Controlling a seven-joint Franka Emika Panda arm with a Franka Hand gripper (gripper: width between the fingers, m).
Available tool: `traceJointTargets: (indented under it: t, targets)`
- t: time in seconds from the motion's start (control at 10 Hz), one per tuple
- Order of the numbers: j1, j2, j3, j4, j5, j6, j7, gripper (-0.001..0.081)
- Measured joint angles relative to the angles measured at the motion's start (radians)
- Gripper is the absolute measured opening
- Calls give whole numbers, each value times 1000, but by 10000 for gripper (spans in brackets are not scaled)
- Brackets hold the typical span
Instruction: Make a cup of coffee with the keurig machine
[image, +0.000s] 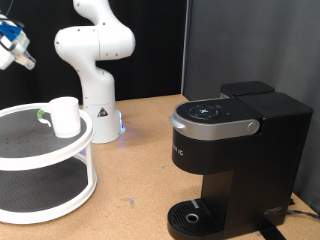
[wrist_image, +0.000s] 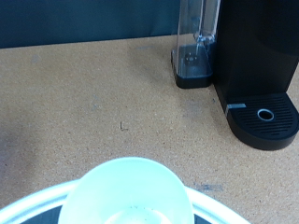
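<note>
- We see the cup (image: 64, 115) on a white tiered stand (image: 60, 195), at nine o'clock from the machine (image: 232, 160), well apart.
- Our gripper (image: 12, 45) hangs above at eleven o'clock; whether its fingers are spread, we cannot tell.
- Risk: an off-centre grasp could tip the cup or spin the stand.

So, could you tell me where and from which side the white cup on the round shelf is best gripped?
Probably from above, pinching one wall at the rim. The cup stands upright on the top tier of the round shelf with its mouth open. Its handle shows in the exterior view, on the cup's left side. The gripper is above, at the exterior view's top left.
</note>
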Motion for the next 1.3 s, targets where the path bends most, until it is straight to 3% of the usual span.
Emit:
traceJointTargets:
  t: [0.3, 0.4, 0.5, 0.7, 0.8, 0.9, 1.0, 1.3]
  targets:
    - [1, 21, -20, -62, 48, 57, -21, 0]
    - [1, 24, -25, -77, 52, 70, -38, 93]
    - [1, 26, -29, -90, 53, 81, -51, 93]
    - [1, 27, -30, -116, 49, 114, -64, 414]
    - [1, 27, -30, -128, 44, 129, -65, 414]
    - [0, 27, -31, -141, 40, 147, -68, 597]
    - [0, 28, -34, -156, 36, 162, -72, 727]
    - [-1, 29, -58, -195, 18, 195, -104, 791]
